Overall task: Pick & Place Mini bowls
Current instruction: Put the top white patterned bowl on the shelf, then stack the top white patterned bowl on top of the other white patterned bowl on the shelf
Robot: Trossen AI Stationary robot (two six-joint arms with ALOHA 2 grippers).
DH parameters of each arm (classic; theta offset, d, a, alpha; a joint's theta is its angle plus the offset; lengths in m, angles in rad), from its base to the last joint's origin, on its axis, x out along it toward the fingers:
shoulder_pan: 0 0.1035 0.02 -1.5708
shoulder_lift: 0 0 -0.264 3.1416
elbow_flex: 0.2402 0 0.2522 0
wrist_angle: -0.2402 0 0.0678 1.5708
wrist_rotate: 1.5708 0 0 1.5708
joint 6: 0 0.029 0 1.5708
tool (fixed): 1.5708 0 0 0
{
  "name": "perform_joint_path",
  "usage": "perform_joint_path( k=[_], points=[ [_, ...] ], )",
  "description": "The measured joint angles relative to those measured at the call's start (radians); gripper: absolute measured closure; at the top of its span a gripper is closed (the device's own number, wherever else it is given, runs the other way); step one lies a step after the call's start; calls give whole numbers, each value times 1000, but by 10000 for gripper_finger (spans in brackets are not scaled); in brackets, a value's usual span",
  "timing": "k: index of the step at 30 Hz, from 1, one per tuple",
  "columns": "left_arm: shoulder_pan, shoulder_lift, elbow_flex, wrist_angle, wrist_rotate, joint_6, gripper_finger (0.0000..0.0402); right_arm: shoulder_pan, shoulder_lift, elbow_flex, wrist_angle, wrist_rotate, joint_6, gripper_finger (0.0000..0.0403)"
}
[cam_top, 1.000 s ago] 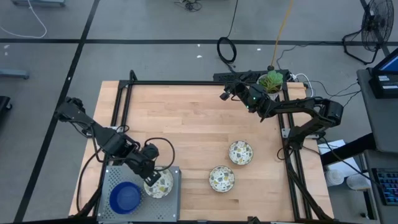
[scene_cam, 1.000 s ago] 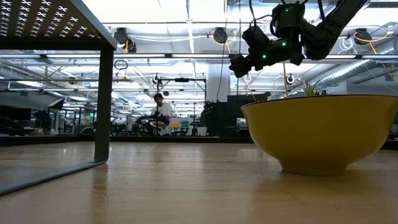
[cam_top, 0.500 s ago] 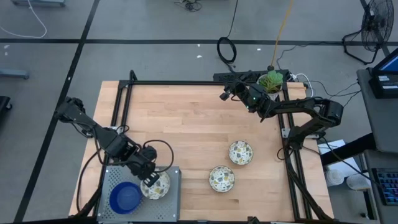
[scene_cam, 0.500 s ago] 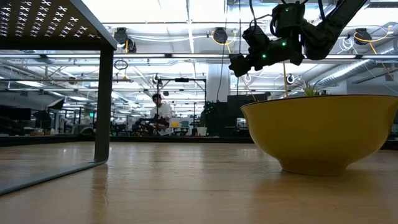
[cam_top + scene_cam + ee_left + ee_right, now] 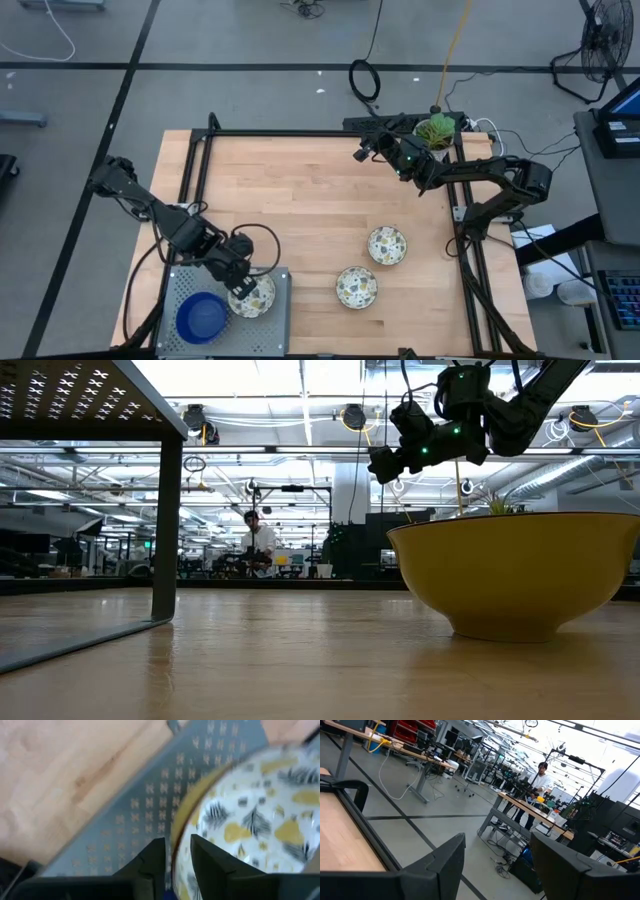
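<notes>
The wooden surface (image 5: 300,210) carries a grey perforated tray (image 5: 185,285) at its near left corner, and I take this tray as the landmark. On the tray lie a blue mini bowl (image 5: 201,316) and, just beside it, a speckled mini bowl (image 5: 253,297). Two other speckled mini bowls (image 5: 357,287) rest on the bare wood, well apart from the tray, to its right.

The left claw (image 5: 240,285) is at the rim of the speckled bowl on the tray. In the left wrist view its fingers (image 5: 152,862) stand on both sides of the rim with a small gap, so the claw is a little open and seems to release the bowl. The right claw (image 5: 362,153) waits high, far from the tray, half open and empty.

A risk, in my judgement: if the left claw lifts before the fingers clear the rim, it can drag or tip the bowl, or push it against the blue one.
</notes>
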Motion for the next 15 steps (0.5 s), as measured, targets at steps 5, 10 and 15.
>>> perform_joint_path(
  k=[5, 10, 15],
  points=[
    [7, -14, 0, 16, 17, 75, 295, 0, 0, 0, 0, 0, 1, 193],
    [32, -76, 0, 25, -59, 184, 294, 0, 0, 0, -1, 0, 2, 193],
    [57, -177, 0, 25, -158, 304, 293, 2, 0, 0, -10, 2, 2, 193]
  ],
)
